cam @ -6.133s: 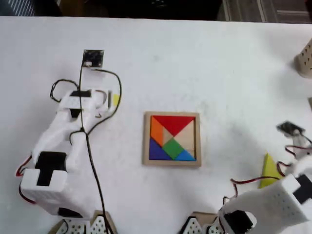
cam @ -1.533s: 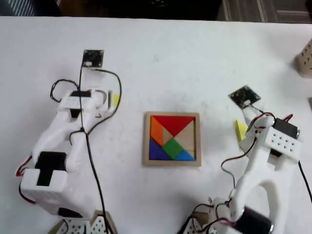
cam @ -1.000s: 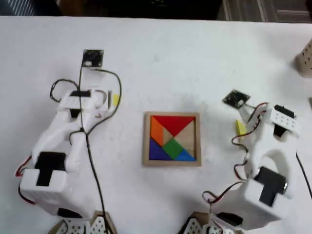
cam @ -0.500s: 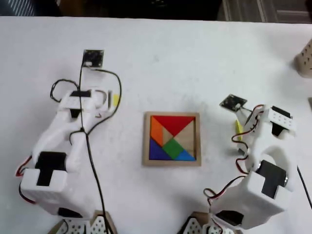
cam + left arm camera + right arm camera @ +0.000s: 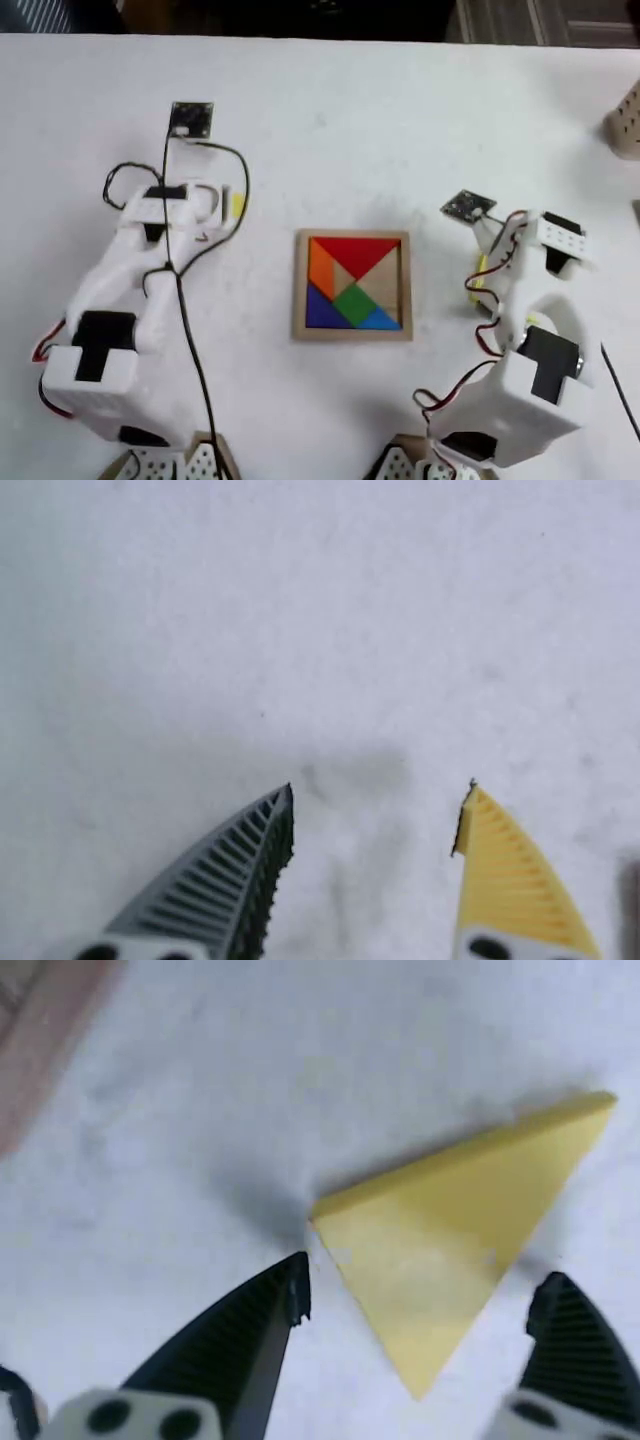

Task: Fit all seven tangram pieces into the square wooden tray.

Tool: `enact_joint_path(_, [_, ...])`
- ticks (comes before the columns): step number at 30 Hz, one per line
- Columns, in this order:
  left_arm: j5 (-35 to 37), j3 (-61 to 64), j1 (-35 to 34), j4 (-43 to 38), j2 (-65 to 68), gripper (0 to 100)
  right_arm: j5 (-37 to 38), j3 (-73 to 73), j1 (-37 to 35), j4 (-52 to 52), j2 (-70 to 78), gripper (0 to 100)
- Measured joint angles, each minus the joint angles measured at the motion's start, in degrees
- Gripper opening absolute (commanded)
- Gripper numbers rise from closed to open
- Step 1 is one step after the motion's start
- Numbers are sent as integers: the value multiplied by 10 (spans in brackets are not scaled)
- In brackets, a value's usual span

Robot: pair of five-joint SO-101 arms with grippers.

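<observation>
Right gripper (image 5: 420, 1282) nearer tray (image 5: 352, 335), five pieces (image 5: 355, 254) inside

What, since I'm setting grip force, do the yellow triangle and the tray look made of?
Yellow triangle: probably painted wood, matte; even colour, thick straight-cut edge, though plastic is possible. Tray: unpainted light wood, matte; pale tan rim and bare floor.

Loose triangle piece (image 5: 455, 1240) right of tray (image 5: 301, 290), apart.

A robotics lab bench, by the look; white table (image 5: 400, 120), two printed arms (image 5: 110, 290) (image 5: 530, 370) trailing bare wires (image 5: 190, 330).
</observation>
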Motion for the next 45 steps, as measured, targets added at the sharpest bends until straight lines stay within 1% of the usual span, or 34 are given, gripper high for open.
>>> enact_joint_path(2, [-6,0,0,0,0,286,-33,-4,-18,30,-1,358])
enact_joint_path(4, [-9,0,0,0,0,286,-83,-4,-33,40,-16,358])
enact_joint_path(8, [-11,0,0,0,0,286,-196,-5,-39,17,-37,358])
enact_joint_path(10, [-11,0,0,0,0,286,-240,-4,-39,-7,-38,358])
enact_joint_path(12, [-11,0,0,0,0,286,-252,10,-43,-30,-38,348])
enact_joint_path(15, [-11,0,0,0,0,286,-258,25,-51,-58,-30,279])
enact_joint_path(17, [-11,0,0,0,0,286,-258,26,-51,-70,-17,238])
enact_joint_path(19, [-11,0,0,0,0,286,-256,26,-49,-76,-9,231])
enact_joint_path(20, [-11,0,0,0,0,286,-244,26,-46,-77,-9,235])
enact_joint_path(22, [-11,0,0,0,0,286,-217,26,-38,-77,-8,252])
enact_joint_path(25, [-11,0,0,0,0,286,-184,26,-23,-71,-8,307])
enact_joint_path(29, [-11,0,0,0,0,286,-120,27,-19,-22,-26,382])
enact_joint_path(31, [-11,0,0,0,0,286,-96,27,-19,-1,-45,383])
enact_joint_path(34, [-11,0,0,0,0,286,-77,47,-18,4,-67,384])
enact_joint_path(40, [-11,0,0,0,0,286,-20,124,-18,-76,-70,383])
enact_joint_path(45, [-11,0,0,0,0,285,-13,128,4,-109,-68,383])
